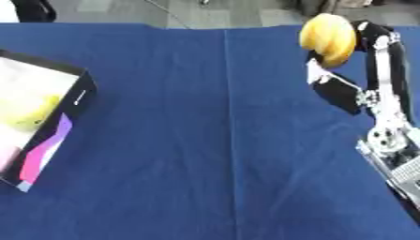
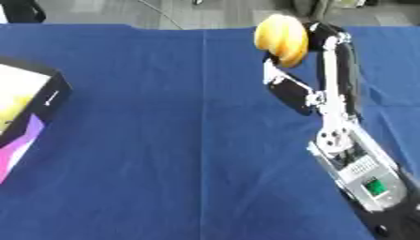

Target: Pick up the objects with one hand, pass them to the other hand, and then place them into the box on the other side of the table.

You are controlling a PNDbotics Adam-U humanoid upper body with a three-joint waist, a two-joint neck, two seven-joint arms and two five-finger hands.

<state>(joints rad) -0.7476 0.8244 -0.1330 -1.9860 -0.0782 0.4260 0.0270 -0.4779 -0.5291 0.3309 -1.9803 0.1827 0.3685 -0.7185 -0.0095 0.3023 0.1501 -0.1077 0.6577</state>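
1. The right robot hand [image 2: 305,44] was raised over the far right of the blue-cloth counter [image 1: 205,140], fingers curled round a rounded, ridged yellow-orange object [image 1: 328,40], maybe a soft toy or plastic fruit; can't tell which.
2. The object was held clear of the cloth, well apart from the black-sided cardboard box with a pink and purple stripe [image 1: 57,136] at the left edge.
3. The box already held something pale yellow [image 1: 33,115]; shape unclear.
4. The left robot hand showed in neither view.
5. Handling guess: light, bulky for the hand, smooth curved skin, so likely to slip or roll in a shallow pinch. Probably not fragile.
6. For the handover, the receiving hand should wrap the exposed left side across the widest part, not the tip.
7. Risk: a drop mid-pass, then a roll off the far edge.
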